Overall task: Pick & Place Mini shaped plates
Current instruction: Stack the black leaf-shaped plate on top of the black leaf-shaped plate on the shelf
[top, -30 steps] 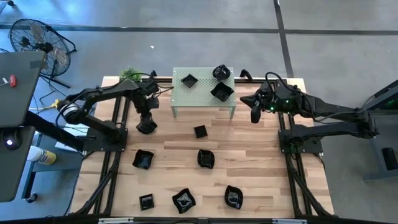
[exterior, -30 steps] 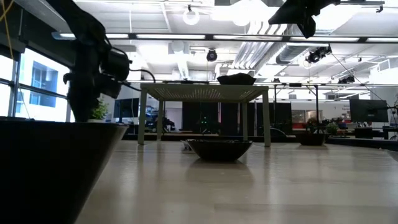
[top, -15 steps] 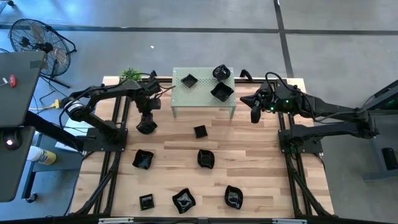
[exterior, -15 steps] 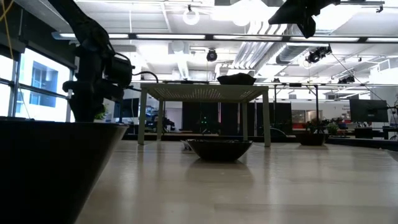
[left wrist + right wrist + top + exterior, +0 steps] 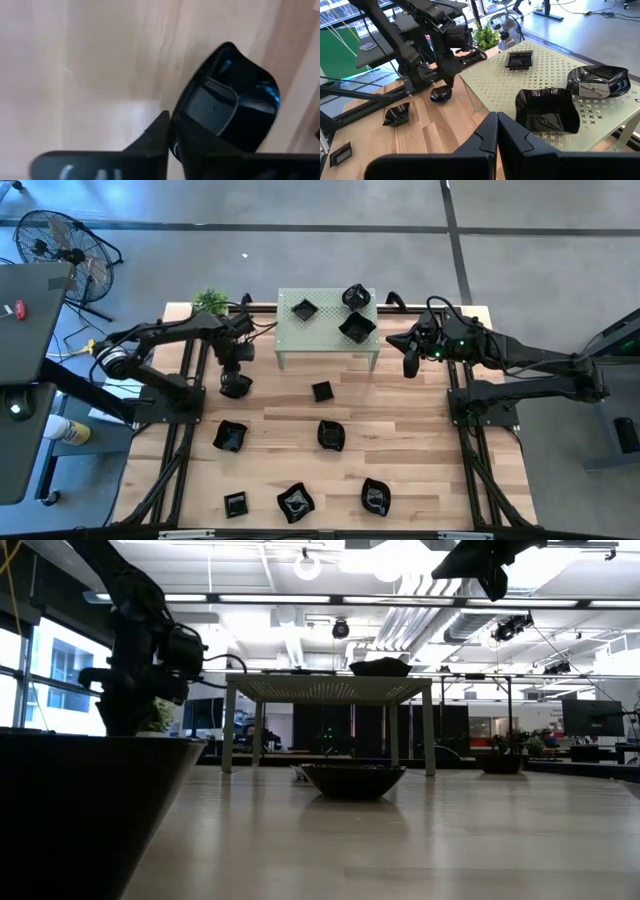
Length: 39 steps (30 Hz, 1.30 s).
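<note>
Gripping a rounded mini plate (image 5: 236, 385) at its rim, the left gripper (image 5: 170, 137) has its fingers pinched on the glossy black dish at the wooden table (image 5: 420, 440), left of the perforated pale-green stand (image 5: 328, 340). Over the last second the arm has shifted slightly while the plate stayed low, so the lift has not begun. Three plates already sit on the stand; others lie scattered on the boards. The right gripper (image 5: 496, 131), fingers pressed together, waits beside the stand.

overhead, tabletop-level, two wrist cams
</note>
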Each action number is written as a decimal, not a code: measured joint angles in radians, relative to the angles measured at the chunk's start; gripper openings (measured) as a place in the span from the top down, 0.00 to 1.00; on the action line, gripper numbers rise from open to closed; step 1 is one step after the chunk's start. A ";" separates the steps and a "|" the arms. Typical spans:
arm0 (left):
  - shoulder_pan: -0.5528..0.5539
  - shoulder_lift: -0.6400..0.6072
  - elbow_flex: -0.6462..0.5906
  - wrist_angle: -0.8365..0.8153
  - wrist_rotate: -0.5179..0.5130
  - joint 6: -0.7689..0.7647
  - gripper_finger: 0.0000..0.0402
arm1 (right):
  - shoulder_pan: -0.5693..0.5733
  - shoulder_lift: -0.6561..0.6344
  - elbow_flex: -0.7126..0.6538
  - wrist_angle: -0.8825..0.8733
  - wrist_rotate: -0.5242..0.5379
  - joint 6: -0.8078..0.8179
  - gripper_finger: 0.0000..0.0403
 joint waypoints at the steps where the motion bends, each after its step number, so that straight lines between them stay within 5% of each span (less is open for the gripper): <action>1: 0.000 -0.009 0.000 -0.015 0.001 0.002 0.97 | 0.000 0.000 0.000 0.000 0.000 0.000 1.00; 14: 0.000 -0.062 0.000 -0.007 0.038 -0.053 0.96 | 0.000 0.000 0.000 0.000 0.000 0.001 1.00; 25: 0.000 -0.061 -0.071 0.059 0.039 -0.047 0.74 | 0.000 0.000 0.000 0.000 0.000 0.005 1.00; 34: 0.000 -0.061 -0.072 0.044 0.074 0.000 0.97 | 0.000 0.000 0.000 0.000 0.000 0.002 1.00; 39: 0.000 -0.076 -0.073 0.026 0.076 0.007 0.98 | 0.000 0.000 0.000 0.000 0.000 -0.001 1.00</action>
